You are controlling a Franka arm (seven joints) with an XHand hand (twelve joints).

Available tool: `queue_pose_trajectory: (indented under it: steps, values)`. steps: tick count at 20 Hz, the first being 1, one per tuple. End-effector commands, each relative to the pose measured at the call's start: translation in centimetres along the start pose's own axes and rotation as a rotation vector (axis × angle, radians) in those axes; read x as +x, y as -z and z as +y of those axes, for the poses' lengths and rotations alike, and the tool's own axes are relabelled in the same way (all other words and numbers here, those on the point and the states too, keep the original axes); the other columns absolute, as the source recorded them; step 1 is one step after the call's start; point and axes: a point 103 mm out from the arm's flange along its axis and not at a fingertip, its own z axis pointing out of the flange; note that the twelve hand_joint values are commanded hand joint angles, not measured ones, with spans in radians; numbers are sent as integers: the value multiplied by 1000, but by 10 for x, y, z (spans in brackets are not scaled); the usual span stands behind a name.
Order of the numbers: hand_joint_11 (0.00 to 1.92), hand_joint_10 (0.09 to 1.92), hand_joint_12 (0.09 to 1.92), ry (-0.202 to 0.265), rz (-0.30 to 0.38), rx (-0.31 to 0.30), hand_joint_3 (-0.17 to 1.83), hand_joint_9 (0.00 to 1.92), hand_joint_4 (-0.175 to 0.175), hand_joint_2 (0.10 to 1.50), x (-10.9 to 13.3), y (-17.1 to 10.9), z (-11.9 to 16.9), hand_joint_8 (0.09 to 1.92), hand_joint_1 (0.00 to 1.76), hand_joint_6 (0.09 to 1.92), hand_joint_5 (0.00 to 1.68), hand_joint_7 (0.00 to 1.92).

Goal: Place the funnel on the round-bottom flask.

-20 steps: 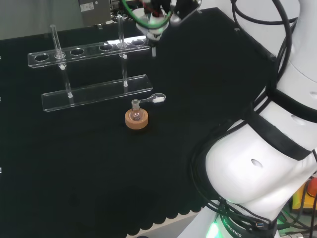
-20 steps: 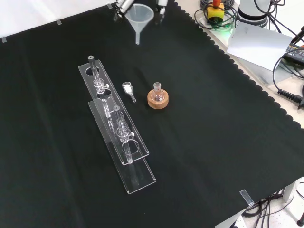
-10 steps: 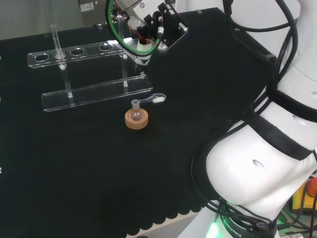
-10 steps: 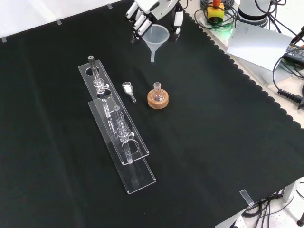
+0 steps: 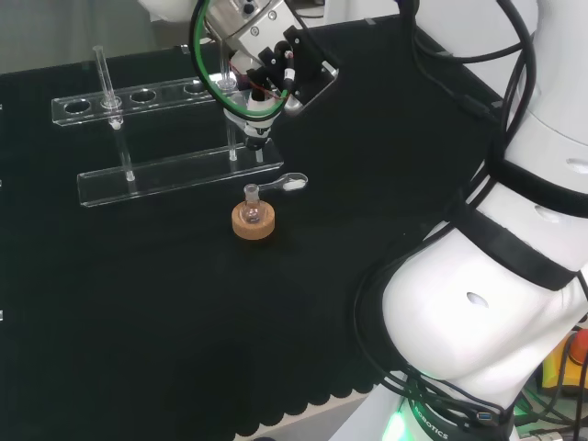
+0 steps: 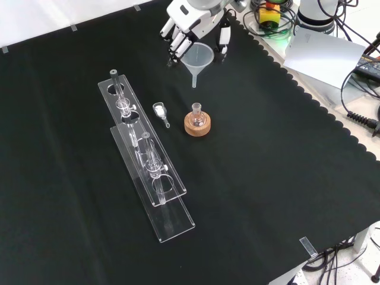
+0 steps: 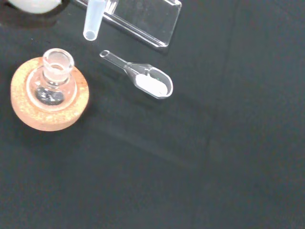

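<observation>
A clear funnel (image 6: 198, 58) hangs upright above the cloth, with the hand (image 6: 191, 18) shut on its rim. Its stem tip (image 7: 93, 21) is in the air, a little off from the flask's mouth. The small round-bottom flask (image 6: 196, 116) stands on a cork ring (image 6: 196, 125) near the cloth's middle, its open neck (image 7: 57, 60) pointing up. In the head view the hand (image 5: 266, 55) is above and behind the flask (image 5: 251, 200), with the funnel's stem (image 5: 254, 138) pointing down.
A clear scoop (image 6: 160, 111) with white powder lies beside the flask (image 7: 151, 85). A clear two-tier test tube rack (image 6: 148, 160) with a few glass tubes stands to the left in the front view. The arm's white links (image 5: 496, 276) fill the head view's right.
The hand has carried the funnel down and toward the flask: nearer in the front view, lower and leftward in the head view. Flask, scoop and rack have not moved.
</observation>
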Motion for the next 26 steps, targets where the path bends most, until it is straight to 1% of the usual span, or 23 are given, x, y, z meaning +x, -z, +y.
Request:
queue_pose_trajectory:
  steps: [1,10,17,21,26]
  values:
    - [448,597,1305,12,0,0,412,961,-42,728,9,-4,2,769,728,177,497,563]
    - [454,598,1303,19,4,15,423,960,-43,724,19,-15,10,769,729,182,495,561]
    - [456,599,1301,29,-5,4,431,959,-43,721,29,-15,14,770,729,187,493,560]
    - [459,600,1301,22,-14,6,436,959,-43,720,30,-17,16,771,729,189,491,560]
    - [462,601,1299,27,-13,14,441,959,-44,718,30,-20,19,772,729,192,490,559]
